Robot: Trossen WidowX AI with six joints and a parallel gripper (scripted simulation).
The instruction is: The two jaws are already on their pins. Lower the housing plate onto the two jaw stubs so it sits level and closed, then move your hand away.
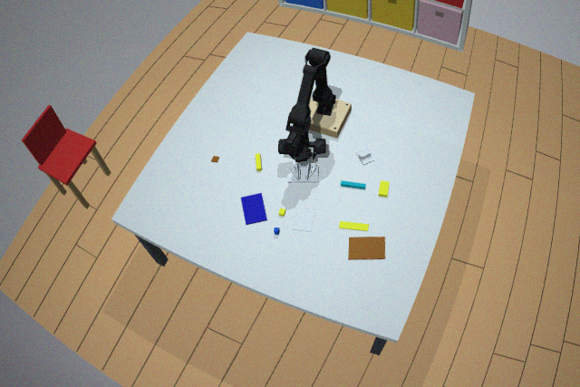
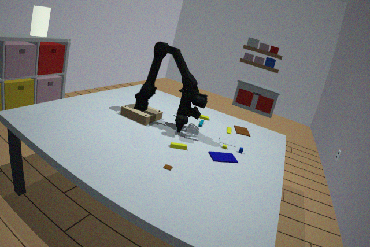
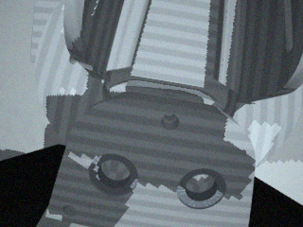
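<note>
The grey housing plate (image 3: 151,151) fills the lower middle of the wrist view. My gripper (image 3: 155,172) (image 2: 178,131) is shut on it, with a black finger at each side edge. A rounded grey form shows inside each of the plate's two round holes. The left jaw (image 3: 99,35) and right jaw (image 3: 265,47) lie beyond the plate's far edge, with a pale strip between them. In the top and exterior views the pale assembly (image 1: 304,175) (image 2: 191,131) is right at the fingertips, low over the table. The stubs are hard to make out, and whether the plate is level or fully down cannot be told.
On the table (image 1: 210,115) are a yellow bar (image 1: 258,161) (image 2: 178,146), a teal bar (image 1: 352,184), a blue panel (image 1: 254,208) (image 2: 223,157), a small yellow cube (image 1: 282,211), a blue cube (image 1: 276,230), a brown panel (image 1: 366,248) and a pale bracket (image 1: 364,156).
</note>
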